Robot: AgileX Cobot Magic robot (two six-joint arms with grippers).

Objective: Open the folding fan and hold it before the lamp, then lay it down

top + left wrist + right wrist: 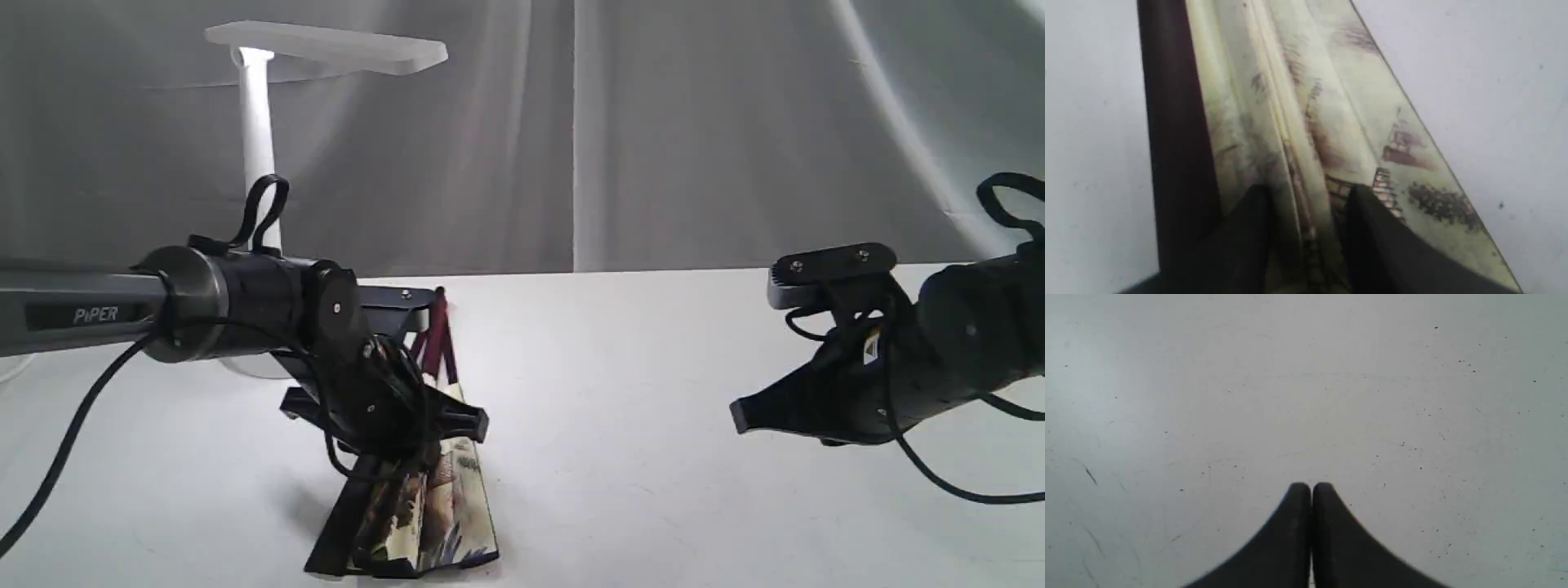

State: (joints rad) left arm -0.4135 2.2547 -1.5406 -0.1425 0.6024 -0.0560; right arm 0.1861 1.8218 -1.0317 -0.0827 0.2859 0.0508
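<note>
Step in hand, as I judge it: opening the fan.

- The folding fan (441, 506) lies on the table (653, 367) left of centre, in front of the lamp (326, 45). Its paper edge is at the front, its ribs point to the back, and it is only partly spread.
- The left gripper (1310, 196) pinches a few middle pleats between its 2 fingers (1249, 228).
- The right gripper (1311, 486) hovers well apart over bare table, fingers pressed together.

To do it well:
- Left holds firm without crushing the paper.
- Right should part its fingers, cross over, take the dark outer rib (1175, 143), and swing it in an arc about the pivot rather than pulling straight.

Hard to see:
- The left arm hides the lamp base and the left fingertips in the exterior view.
- The pivot end is blurred.
- The pleat count in the grip is unclear.
- I cannot tell whether the lamp is lit.
</note>
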